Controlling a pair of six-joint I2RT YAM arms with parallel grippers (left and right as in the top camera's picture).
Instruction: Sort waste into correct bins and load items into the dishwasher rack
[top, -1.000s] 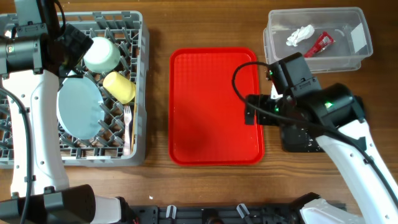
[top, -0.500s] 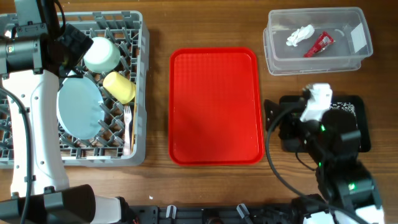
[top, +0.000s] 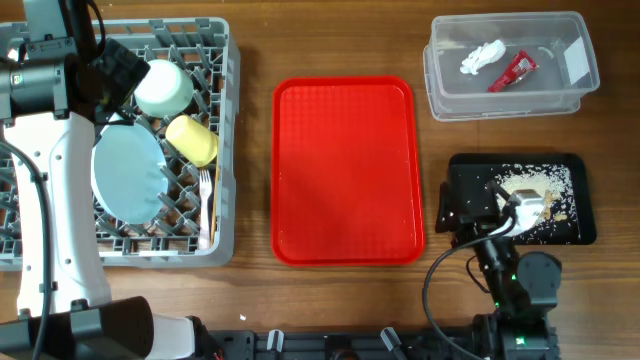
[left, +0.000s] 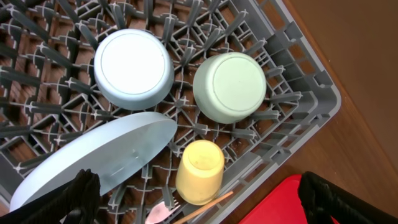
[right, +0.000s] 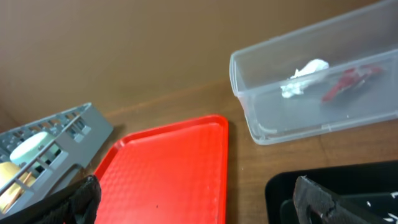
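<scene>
The grey rack (top: 225, 120) holds the pale-blue plate (left: 93, 158), small pale bowl (left: 133, 67), green bowl (left: 230, 86), yellow cup (left: 200, 171), white fork (left: 163, 212) and a chopstick (left: 208, 205). My left gripper (left: 199, 180) hangs open above them, holding nothing. The clear tub (top: 432, 80) contains the white tissue (top: 482, 55) and red wrapper (top: 512, 72). Rice scraps (top: 535, 190) lie in the black tray (top: 580, 228). My right gripper (top: 470, 215) is open and empty, low over the black tray's left end, facing the red tray (right: 168, 168).
The large red tray (top: 347, 170) lies flat in the middle between rack and bins. The right arm (top: 515, 285) reaches in from the table's near edge. Bare wood shows between the red tray and the black tray.
The right arm has moved from over the red tray's right edge to low over the black tray's left end, uncovering most of the tray and its scraps. The left arm has not moved.
</scene>
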